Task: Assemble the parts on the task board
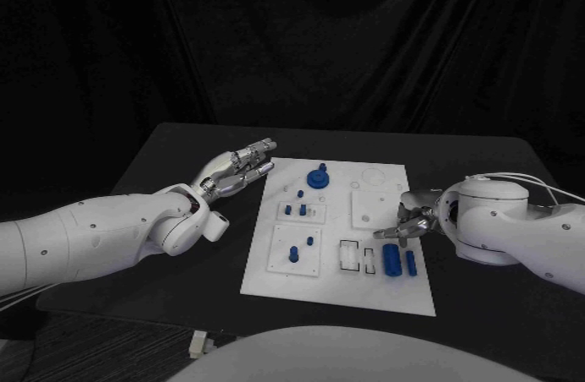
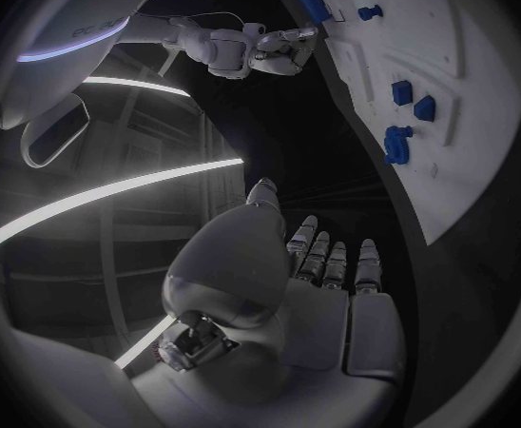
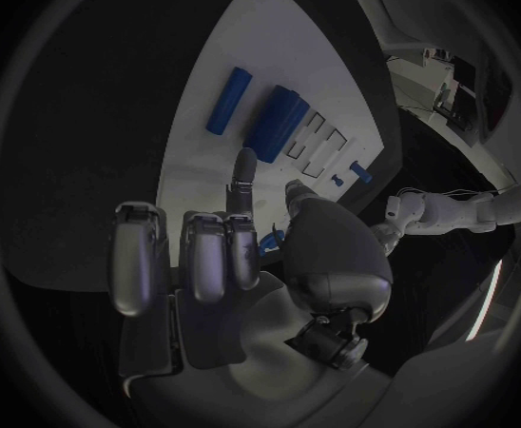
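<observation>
The right hand (image 1: 408, 221) is held over the right part of the board (image 1: 275, 272), fingers mostly curled in and nothing grasped; one finger is stretched toward the board in the right wrist view. Just beside it, toward the robot, two loose blue bars (image 1: 391, 259) lie next to the slots (image 1: 351, 256). A careless descent is judged likely to nudge these bars off their places or to roll one toward the board's edge, since they rest unfastened on a smooth plate. A grasp taken too near the neighbouring bar could drag both together.

The left hand (image 1: 240, 169) is held at the board's far left corner, fingers extended and close together, nothing in them. The round blue part (image 1: 317, 178) stands near it, and small pegs (image 1: 294, 207) are set in the plates further in. A sideways sweep of this hand is judged able to shift the board itself, which would upset any aim taken by the right hand.
</observation>
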Tool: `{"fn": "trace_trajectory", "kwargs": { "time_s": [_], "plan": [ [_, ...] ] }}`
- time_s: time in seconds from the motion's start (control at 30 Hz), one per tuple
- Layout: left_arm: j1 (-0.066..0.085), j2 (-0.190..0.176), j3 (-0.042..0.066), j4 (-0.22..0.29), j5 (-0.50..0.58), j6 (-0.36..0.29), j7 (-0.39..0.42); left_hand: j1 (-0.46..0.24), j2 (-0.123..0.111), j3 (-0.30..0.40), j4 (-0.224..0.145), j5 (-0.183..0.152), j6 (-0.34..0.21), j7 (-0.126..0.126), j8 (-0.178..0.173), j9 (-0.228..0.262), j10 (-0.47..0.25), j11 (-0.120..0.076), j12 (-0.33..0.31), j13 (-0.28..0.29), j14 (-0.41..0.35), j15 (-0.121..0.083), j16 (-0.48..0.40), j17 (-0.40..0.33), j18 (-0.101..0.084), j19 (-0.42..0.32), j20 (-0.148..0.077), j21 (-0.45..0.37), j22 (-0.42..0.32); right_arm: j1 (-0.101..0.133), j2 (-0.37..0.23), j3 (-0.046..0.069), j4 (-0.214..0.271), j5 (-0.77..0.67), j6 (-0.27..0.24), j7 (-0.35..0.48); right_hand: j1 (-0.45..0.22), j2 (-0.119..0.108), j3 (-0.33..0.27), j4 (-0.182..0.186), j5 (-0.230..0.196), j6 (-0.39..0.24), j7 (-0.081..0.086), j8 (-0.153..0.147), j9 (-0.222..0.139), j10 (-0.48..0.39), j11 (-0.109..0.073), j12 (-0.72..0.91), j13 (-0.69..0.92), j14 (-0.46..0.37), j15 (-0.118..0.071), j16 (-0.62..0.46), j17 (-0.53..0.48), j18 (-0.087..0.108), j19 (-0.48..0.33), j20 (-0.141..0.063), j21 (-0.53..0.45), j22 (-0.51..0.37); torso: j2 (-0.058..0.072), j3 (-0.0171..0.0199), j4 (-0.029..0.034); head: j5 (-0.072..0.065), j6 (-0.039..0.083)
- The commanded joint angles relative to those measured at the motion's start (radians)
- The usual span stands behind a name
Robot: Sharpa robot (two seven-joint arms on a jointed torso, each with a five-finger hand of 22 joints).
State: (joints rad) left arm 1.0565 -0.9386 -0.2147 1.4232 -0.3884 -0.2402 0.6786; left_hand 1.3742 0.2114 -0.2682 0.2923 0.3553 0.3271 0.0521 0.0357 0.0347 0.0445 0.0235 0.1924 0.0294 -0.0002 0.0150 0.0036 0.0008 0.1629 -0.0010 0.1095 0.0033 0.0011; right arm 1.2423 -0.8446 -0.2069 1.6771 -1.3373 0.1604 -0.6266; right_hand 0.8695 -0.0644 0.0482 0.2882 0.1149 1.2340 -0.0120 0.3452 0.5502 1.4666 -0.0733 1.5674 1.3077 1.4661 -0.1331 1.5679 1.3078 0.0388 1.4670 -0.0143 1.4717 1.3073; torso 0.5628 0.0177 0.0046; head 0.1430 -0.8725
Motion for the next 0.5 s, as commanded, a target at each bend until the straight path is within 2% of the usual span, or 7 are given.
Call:
{"fn": "trace_trajectory", "kwargs": {
  "time_s": [0.03,0.1,0.33,0.5],
  "plan": [
    [-0.001,0.002,0.001,0.001,-0.002,0.016,0.186,0.009,0.0,0.005,-0.001,0.004,0.001,0.008,-0.001,0.001,0.002,0.009,0.003,0.0,0.0,0.01,-0.004,-0.001,0.001,0.001,0.012,-0.003,-0.001,-0.004,0.003,0.0,-0.003,-0.017,0.019,-0.018,0.013,0.002,-0.001,-0.001,0.006,-0.009,0.0,-0.005,0.005,0.104,-0.002,0.003,0.263,0.105,0.003,0.003,0.263,-0.011,0.051,-0.002,-0.006,0.227,0.0,0.0001,-0.0003,-0.002,0.0],
    [-0.001,0.003,0.001,0.001,-0.002,0.017,0.185,0.012,0.0,0.004,-0.001,0.007,0.002,0.011,-0.001,0.001,0.004,0.015,0.005,0.0,0.0,0.021,-0.004,-0.001,0.003,0.001,0.024,-0.003,-0.001,-0.008,0.005,0.0,-0.004,-0.027,0.023,-0.019,0.015,0.001,-0.001,-0.001,0.011,-0.017,0.003,-0.01,0.009,0.104,0.0,0.003,0.263,0.105,0.005,0.003,0.263,-0.01,0.05,-0.001,-0.009,0.226,0.001,0.0,-0.0003,-0.001,0.0],
    [-0.001,0.003,0.001,0.0,-0.002,0.019,0.182,0.015,0.001,0.004,-0.001,0.013,0.001,0.014,-0.001,0.001,0.005,0.02,0.007,0.001,0.0,0.027,-0.004,-0.001,0.006,0.001,0.034,-0.003,-0.001,-0.014,0.01,0.0,-0.007,-0.038,0.032,-0.019,0.017,-0.004,-0.003,-0.001,0.013,-0.023,0.004,-0.014,0.012,0.104,0.001,0.003,0.263,0.105,0.007,0.003,0.263,-0.01,0.049,0.0,-0.01,0.225,0.0,-0.0001,0.0003,0.001,0.0],
    [-0.001,0.004,0.001,0.0,-0.002,0.02,0.181,0.027,-0.004,0.002,-0.001,0.019,0.001,0.016,-0.001,0.001,0.006,0.024,0.009,0.001,0.0,0.051,-0.004,-0.001,0.007,0.002,0.057,-0.002,0.001,-0.018,0.015,0.0,-0.009,-0.04,0.041,-0.018,0.013,-0.012,-0.006,0.003,0.016,-0.029,0.006,-0.019,0.017,0.104,0.003,0.003,0.263,0.105,0.009,0.003,0.263,-0.009,0.047,0.002,-0.013,0.224,0.0,-0.0001,0.0002,0.0,0.0]
  ]
}}
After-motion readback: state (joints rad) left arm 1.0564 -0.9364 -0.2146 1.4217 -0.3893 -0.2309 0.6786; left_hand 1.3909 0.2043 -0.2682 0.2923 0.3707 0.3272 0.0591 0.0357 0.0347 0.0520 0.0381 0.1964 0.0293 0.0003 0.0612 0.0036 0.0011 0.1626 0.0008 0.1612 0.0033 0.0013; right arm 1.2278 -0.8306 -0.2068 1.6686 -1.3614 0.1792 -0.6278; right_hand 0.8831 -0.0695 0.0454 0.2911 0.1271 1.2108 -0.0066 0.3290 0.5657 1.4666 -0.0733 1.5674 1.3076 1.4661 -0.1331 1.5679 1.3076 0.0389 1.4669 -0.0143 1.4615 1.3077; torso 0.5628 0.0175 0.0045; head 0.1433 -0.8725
